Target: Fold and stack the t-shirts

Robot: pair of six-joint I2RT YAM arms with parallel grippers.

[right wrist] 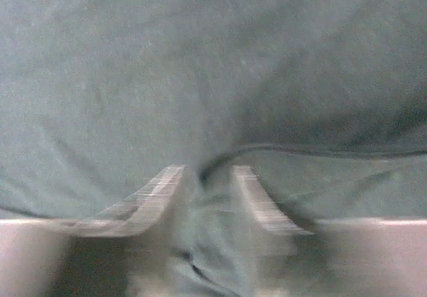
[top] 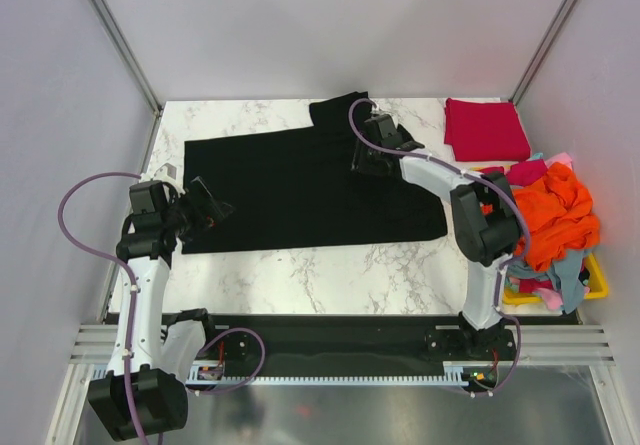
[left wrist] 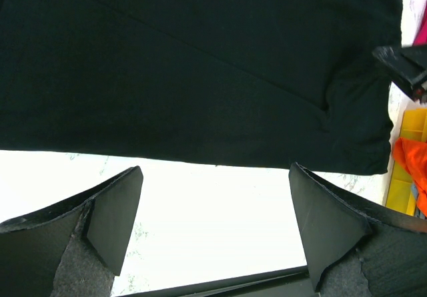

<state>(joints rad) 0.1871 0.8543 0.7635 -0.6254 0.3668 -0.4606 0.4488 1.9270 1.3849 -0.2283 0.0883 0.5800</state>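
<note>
At the left of the top view, the left pincer (left wrist: 216,177) stands wide apart and empty, just off the black t-shirt (top: 290,190) spread mid-frame on the worktop (top: 330,275). At upper centre, the right pincer (right wrist: 208,173) is about half open over a ridge of that cloth. It grips nothing. A shallow pinch could slip mid-fold, or snag both layers and skew the shirt toward the folded crimson t-shirt (top: 487,130) at upper right.

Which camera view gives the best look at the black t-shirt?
The top external view: it shows nearly the whole black t-shirt laid out on the table. The left wrist view shows only the part by its near edge; the right wrist view, a blurred close-up of its cloth at the right gripper.
</note>
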